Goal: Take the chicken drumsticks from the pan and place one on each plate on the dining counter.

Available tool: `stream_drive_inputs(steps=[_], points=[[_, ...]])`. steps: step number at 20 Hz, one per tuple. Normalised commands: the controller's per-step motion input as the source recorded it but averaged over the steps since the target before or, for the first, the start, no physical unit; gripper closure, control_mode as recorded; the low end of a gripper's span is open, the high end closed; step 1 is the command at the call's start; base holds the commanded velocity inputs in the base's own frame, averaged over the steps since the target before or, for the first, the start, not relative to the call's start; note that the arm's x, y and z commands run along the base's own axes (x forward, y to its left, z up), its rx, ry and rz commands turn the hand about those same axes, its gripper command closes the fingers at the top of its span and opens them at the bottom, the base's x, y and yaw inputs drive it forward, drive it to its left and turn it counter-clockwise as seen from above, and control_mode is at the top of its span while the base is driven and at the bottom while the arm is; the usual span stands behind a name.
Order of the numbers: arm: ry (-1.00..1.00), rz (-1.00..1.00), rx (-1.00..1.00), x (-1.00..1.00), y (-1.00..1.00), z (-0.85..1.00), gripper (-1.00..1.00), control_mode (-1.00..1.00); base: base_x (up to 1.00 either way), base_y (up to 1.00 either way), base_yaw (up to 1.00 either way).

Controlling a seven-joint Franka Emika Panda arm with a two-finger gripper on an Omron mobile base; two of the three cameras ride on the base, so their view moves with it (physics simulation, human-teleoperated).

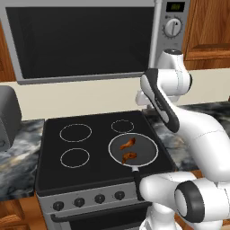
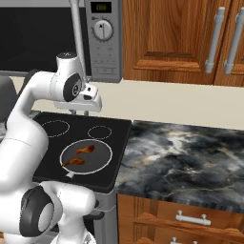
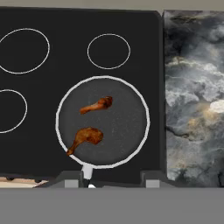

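Drumsticks: two, far one (image 3: 97, 105) and near one (image 3: 86, 137), both in pan (image 3: 131, 98).
Apart, near one's bone end at the rim; three burners showing; gripper (image 3: 108, 183) above, jaws apart, empty.

Two browned club-shaped chicken drumsticks (image 3: 97, 105) (image 3: 86, 138) lie in one round dark frying pan (image 3: 127, 127); three white ring-marked burners (image 3: 109, 51) show on the black stovetop.
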Motion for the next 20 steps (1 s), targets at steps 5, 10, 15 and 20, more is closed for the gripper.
stream_drive_inputs(steps=[5, 10, 15, 20], points=[[0.06, 0.0, -0.06, -0.07, 0.0, -0.14, -1.0, -1.0, 0.0, 0.0, 0.0], [0.05, 0.0, 0.0, -0.13, 0.1, -0.44, -1.0, -1.0, 0.0, 0.0, 0.0], [0.06, -0.03, 0.32, 0.0, 0.0, -0.62, -1.0, -1.0, 0.0, 0.0, 0.0], [0.01, -0.12, 0.11, 0.01, 0.17, -0.72, -1.0, -1.0, 0.0, 0.0, 0.0]])
